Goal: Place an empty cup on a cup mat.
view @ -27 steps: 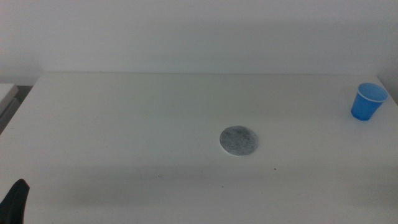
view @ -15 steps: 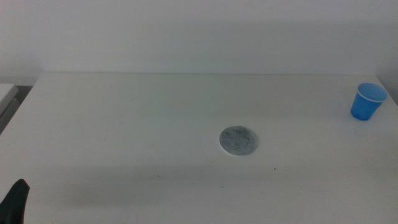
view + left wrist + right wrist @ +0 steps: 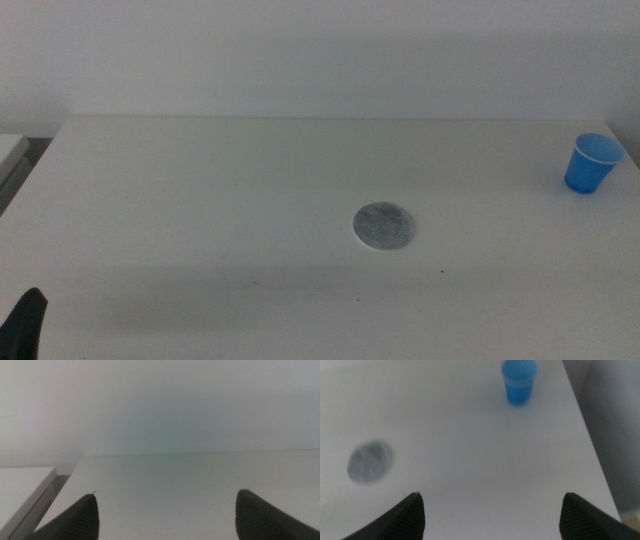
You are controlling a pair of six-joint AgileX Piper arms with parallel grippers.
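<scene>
A small bright blue cup (image 3: pixel 592 163) stands upright near the table's right edge; it also shows in the right wrist view (image 3: pixel 519 380). The round grey mottled cup mat (image 3: pixel 385 227) lies flat near the table's middle, bare, and shows in the right wrist view (image 3: pixel 369 461). My right gripper (image 3: pixel 491 515) is open and empty, above the table, well short of the cup, and is out of the middle view. My left gripper (image 3: pixel 167 517) is open and empty at the table's near left corner; only a dark tip (image 3: pixel 24 322) shows in the middle view.
The white table (image 3: pixel 230 190) carries only the cup and the mat. A white wall rises behind its far edge. A pale ledge (image 3: pixel 10 150) lies beyond the table's left edge. The table's right edge (image 3: pixel 590 445) runs close past the cup.
</scene>
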